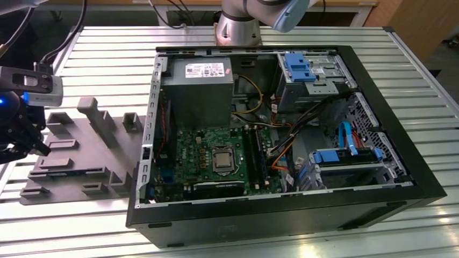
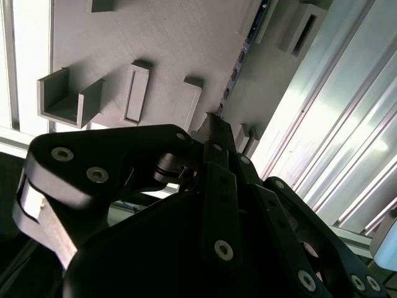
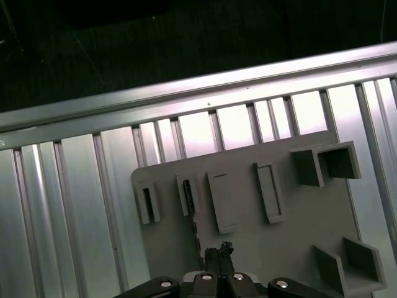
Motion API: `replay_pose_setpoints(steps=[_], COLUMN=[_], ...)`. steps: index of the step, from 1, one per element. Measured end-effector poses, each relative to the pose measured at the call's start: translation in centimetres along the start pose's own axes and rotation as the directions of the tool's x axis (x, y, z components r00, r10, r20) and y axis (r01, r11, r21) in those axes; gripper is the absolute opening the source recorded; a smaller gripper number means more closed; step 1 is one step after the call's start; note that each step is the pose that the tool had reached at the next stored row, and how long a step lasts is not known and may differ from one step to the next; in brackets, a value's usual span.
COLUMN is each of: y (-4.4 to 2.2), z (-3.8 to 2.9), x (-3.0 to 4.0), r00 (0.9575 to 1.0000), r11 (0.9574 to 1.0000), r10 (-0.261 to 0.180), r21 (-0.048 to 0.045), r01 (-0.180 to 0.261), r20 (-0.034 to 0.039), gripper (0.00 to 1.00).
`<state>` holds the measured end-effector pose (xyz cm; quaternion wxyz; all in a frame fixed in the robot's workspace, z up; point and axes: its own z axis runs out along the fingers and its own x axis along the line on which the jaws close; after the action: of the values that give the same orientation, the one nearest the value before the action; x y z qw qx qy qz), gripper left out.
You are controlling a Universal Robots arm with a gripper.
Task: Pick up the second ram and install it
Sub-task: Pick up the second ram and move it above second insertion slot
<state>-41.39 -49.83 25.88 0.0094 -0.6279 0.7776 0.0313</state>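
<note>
Your gripper (image 3: 218,257) looks shut w/ nothing clearly held, tips at the near end of the second ram (image 3: 192,217), which stands on edge in the grey fixture (image 3: 267,248), long axis running straight ahead from the tips.

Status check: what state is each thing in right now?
second ram: on edge in the grey fixture, not installed.
gripper: over the fixture, at the ram's end.
computer case: lying flat, side open.
CPU: uncovered, no cooler.
</note>
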Motion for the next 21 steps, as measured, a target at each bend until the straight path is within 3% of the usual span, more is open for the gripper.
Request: replay_pose_setpoints(steps=[21], y=[-0.15], z=[0.73], x=[0.59], r00=[1.0], r11=[1.0], r10=[-0.003], r21=[-0.0001], r01=[0.003], r20=[-0.0002], gripper=[0.11])
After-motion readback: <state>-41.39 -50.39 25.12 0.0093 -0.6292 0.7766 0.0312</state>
